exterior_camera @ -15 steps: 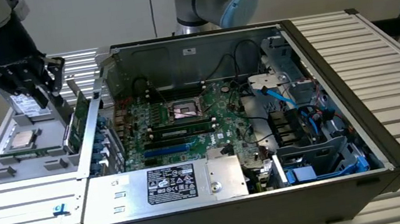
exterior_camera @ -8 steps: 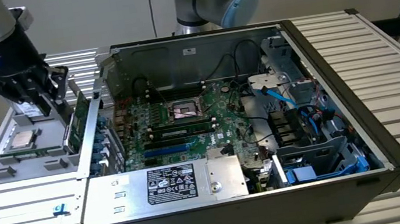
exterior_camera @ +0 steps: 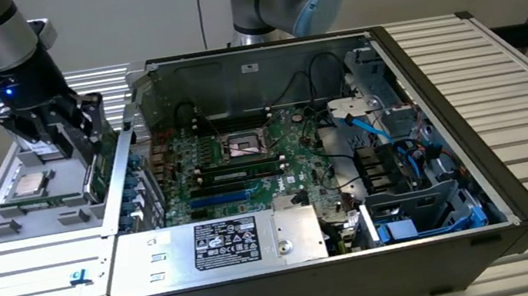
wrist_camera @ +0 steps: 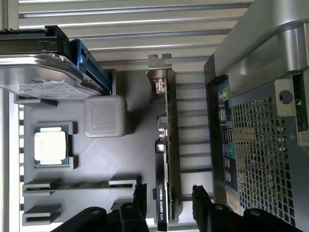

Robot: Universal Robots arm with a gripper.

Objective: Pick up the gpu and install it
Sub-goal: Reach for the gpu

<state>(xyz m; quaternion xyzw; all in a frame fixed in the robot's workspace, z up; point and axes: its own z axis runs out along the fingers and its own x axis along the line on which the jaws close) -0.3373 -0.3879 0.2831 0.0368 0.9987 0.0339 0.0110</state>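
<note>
On the slatted bench (exterior_camera: 519, 50), the computer case (exterior_camera: 367, 289) is lying open with its motherboard (exterior_camera: 235, 160) facing up, apparently ready to take a card. Beside it, the grey tray (wrist_camera: 96, 159) is holding the gpu (wrist_camera: 166, 140) upright on its edge, presumably so both faces are reachable. The gripper (wrist_camera: 169, 189) is straddling it, fingers (wrist_camera: 200, 198) spread wide and gripping nothing. Lettering along the card's edge is reading NVIDIA QUADRO.

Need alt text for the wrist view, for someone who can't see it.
The gpu stands on edge in a grey parts tray, with the open tool straddling it, one black finger on each side, neither touching. The tray also holds a CPU, a memory stick and a hard drive; the PC case stands beside it.
</note>
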